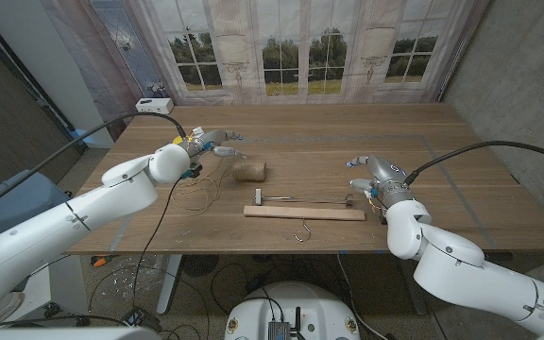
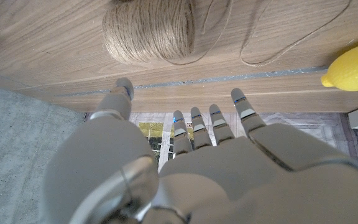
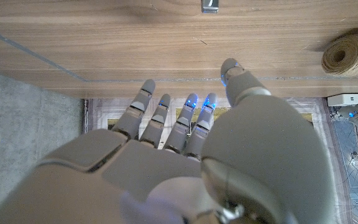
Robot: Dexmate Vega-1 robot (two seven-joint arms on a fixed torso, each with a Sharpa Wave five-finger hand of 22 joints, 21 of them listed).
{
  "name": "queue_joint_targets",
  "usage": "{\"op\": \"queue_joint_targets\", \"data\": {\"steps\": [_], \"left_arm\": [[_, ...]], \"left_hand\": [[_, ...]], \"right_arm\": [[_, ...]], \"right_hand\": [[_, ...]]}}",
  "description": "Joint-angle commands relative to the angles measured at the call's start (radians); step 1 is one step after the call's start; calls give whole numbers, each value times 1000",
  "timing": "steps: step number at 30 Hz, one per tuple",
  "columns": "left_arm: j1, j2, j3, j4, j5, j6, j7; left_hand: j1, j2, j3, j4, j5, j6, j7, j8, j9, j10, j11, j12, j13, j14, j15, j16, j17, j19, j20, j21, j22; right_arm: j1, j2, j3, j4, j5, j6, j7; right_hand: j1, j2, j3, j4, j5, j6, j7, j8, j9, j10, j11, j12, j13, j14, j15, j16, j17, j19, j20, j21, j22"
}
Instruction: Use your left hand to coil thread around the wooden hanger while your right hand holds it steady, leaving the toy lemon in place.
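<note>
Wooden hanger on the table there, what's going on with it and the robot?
Nothing is being handled yet. The flat wooden hanger with a metal hook lies on the wooden table, untouched. The right hand waits open near its right end, and the left hand is open just behind the ball of brown twine, whose loose thread trails on the table. The yellow toy lemon sits near the left hand.

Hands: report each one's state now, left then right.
Left hand: open, fingers apart, holding nothing.
Right hand: open, fingers apart, holding nothing.
</note>
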Motion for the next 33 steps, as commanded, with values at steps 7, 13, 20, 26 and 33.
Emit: {"op": "queue_joint_targets", "data": {"steps": [7, 13, 20, 26, 33], "left_arm": [[-8, -10, -4, 8, 14, -12, -18], [-16, -16, 0, 20, 16, -18, -24], [-18, -21, 2, 28, 17, -18, -28], [-14, -24, 0, 36, 10, -18, -25], [-15, -31, 2, 50, 5, -30, -21]], "left_hand": [[12, -4, -12, 5, 6, -7, 2, -6, 2, -6, 4, -6, 5, -7, 5, 0, 3, 0, -6, -8, 4], [13, -5, -17, 8, 7, -7, 0, -7, 2, -8, 3, -7, 5, -10, 7, 0, 3, 0, -5, -11, 5], [13, -6, -23, 11, 7, -9, 1, -10, 2, -9, 4, -8, 6, -12, 7, 0, 3, 0, -7, -14, 5], [13, -7, -27, 13, 7, -11, 2, -11, 2, -12, 4, -9, 6, -14, 8, 1, 3, 0, -7, -17, 5], [13, -7, -32, 15, 8, -14, 2, -14, 2, -14, 5, -11, 6, -14, 8, 1, 3, 0, -7, -19, 5]], "right_arm": [[162, -69, -192, -117, -11, -173, 106], [258, -90, -279, -130, -6, -190, 170], [372, -106, -385, -145, -9, -228, 250], [468, -121, -468, -168, 2, -262, 299], [518, -124, -511, -180, -28, -263, 373]], "right_hand": [[20, -3, -20, 6, 8, 27, 3, 8, 4, 26, 5, 9, 7, -10, -131, 5, 6, 0, -6, -1, 3], [22, -4, -28, 10, 10, 22, 12, 4, 5, 23, 20, 6, 9, -11, -131, 7, 9, 1, -5, -2, 3], [23, -3, -39, 15, 13, 9, 31, -6, 5, 19, 52, 3, 14, -11, -130, 9, 11, 2, -6, -2, 4], [21, -4, -46, 18, 15, 2, 37, -11, 5, 18, 56, 4, 16, -15, -126, 9, 13, -1, -4, -4, 4], [17, -7, -62, 23, 19, 14, 19, -13, 4, 38, 35, 12, 21, -19, -123, 9, 16, -9, -2, -8, 4]]}}
